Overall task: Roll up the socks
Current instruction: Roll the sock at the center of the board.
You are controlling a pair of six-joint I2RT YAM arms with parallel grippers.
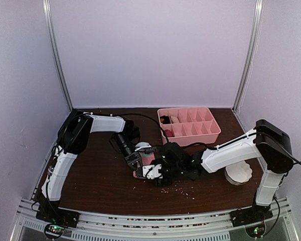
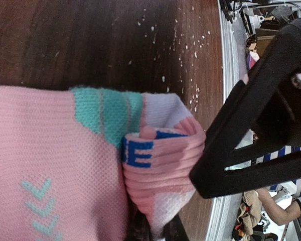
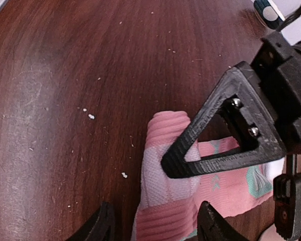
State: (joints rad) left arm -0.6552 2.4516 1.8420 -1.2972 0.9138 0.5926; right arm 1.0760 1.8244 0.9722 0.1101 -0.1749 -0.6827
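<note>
One pink sock lies on the brown table, on the near side of the pink divided tray and off that tray's left end, apart from it. Both arms meet over it there. The left gripper comes in from the side away from the tray's right end; its jaws are closed down narrow and pinch the sock's fabric, with the knit filling most of the left wrist view. That view shows a mint-green heel patch, small mint chevrons and a ribbed cuff with blue lettering, folded over on itself into a short thick roll. The right gripper reaches in from below the tray's right end, and its two black fingertips stand apart at a middling width, with the rolled end of the sock between them. One tip is just against the fabric, while the other is clear of it, with bare wood in the gap. A black triangular finger of the left gripper lies across the sock in the right wrist view. Pale crumbs are scattered on the wood nearer the arm bases than the tray, and a white ruffled cup stands on the near side of the tray's right end. A beige and dark bundle sits in the tray's far left compartments, too small to make out.
</note>
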